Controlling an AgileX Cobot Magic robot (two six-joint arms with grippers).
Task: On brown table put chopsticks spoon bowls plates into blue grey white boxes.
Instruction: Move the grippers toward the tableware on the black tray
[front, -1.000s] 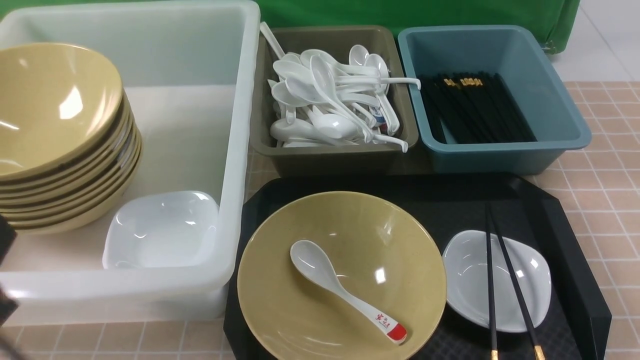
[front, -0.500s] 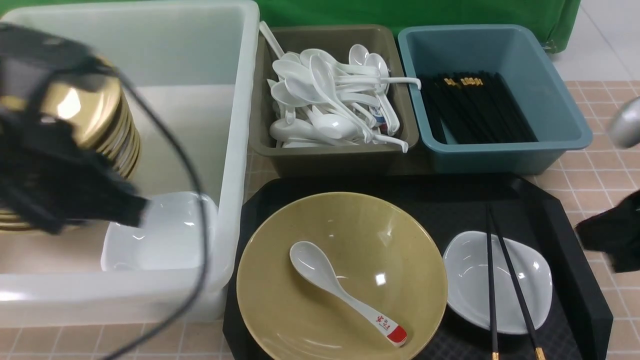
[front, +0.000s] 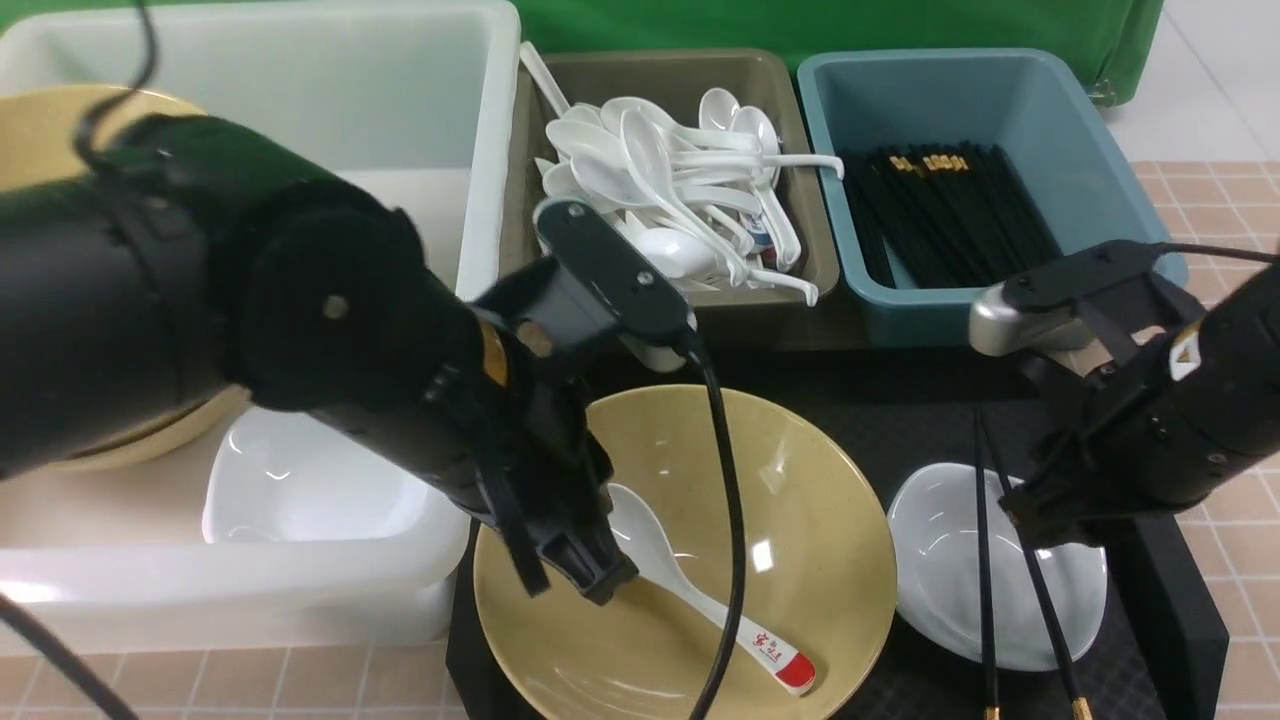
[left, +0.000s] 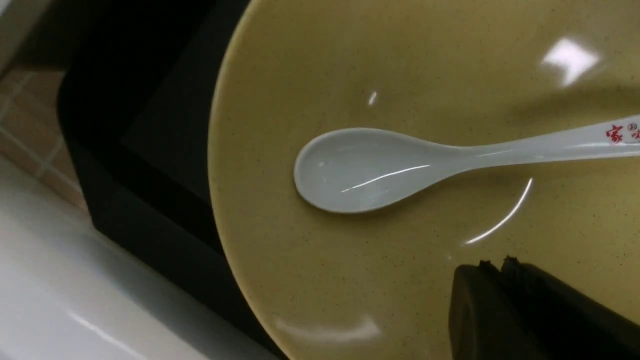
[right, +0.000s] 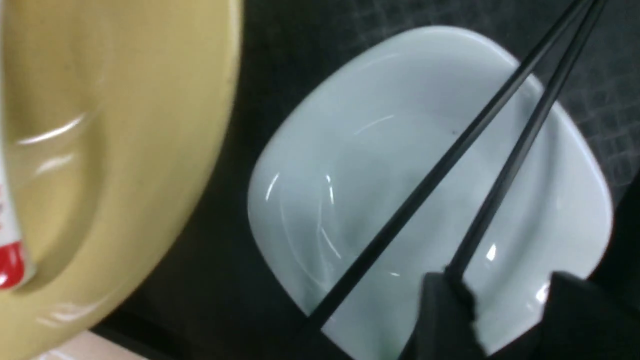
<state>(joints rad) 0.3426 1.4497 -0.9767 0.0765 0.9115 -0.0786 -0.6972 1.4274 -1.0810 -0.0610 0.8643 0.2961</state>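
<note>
The left claw (front: 595, 580), shut and empty, hides part of the spoon (front: 700, 600); right claw (right: 507, 282) open, empty, over chopsticks (right: 425, 186).

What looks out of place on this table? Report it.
The chopsticks lie loose across the white plate on the black tray, and spoon handles overhang the grey box rim. Nothing spilled or broken.

Your left arm (front: 200, 280) hides most of the stacked bowls (front: 40, 130) in the white tub (front: 480, 120), so you cannot count them. The left tool (front: 590, 575) covers part of the scoop of the spoon (front: 765, 640). The chopsticks (front: 982, 570) run off the front view's lower edge at their gold ends. In the right wrist view the right tool (right: 505, 310) is blurred and cropped. The spoon's red end is cut off in the left wrist view.
</note>
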